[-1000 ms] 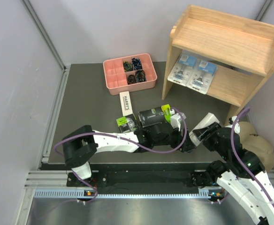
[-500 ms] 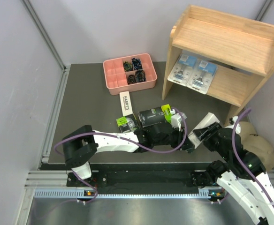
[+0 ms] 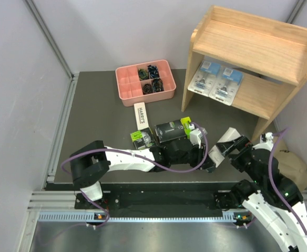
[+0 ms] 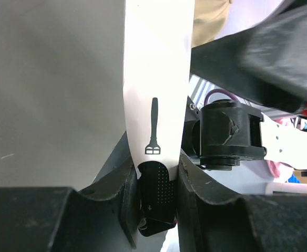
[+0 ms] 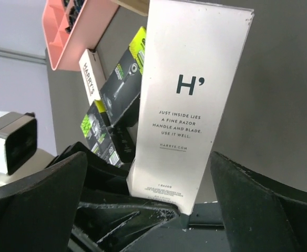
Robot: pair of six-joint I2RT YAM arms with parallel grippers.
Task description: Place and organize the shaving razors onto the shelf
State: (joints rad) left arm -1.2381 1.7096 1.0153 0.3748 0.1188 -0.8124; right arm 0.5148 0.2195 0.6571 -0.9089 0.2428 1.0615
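- Overhead view: the shelf stands at the far right of the surface. Two blister packs lie side by side on its lower tier. By my count that is two of six razors placed.
- Overhead view: two black boxes lie mid-surface, on the near side of the pink tray. The second white box lies just beside them on the far side. I judge all three are left to shelve.
- Overhead view: my left pincer reaches across to the right and meets the right pincer near the shelf's near foot. The held white box sits between them, tilted and, as far as I can judge, off the surface.
- Left wrist view: the left pincer is clamped on one end of the held white box, which runs away from the camera.
- Right wrist view: the right pincer stands wide apart, with a gap on each side of the held white box, and it grips nothing. I read this as a handover, with the box not yet on the shelf.
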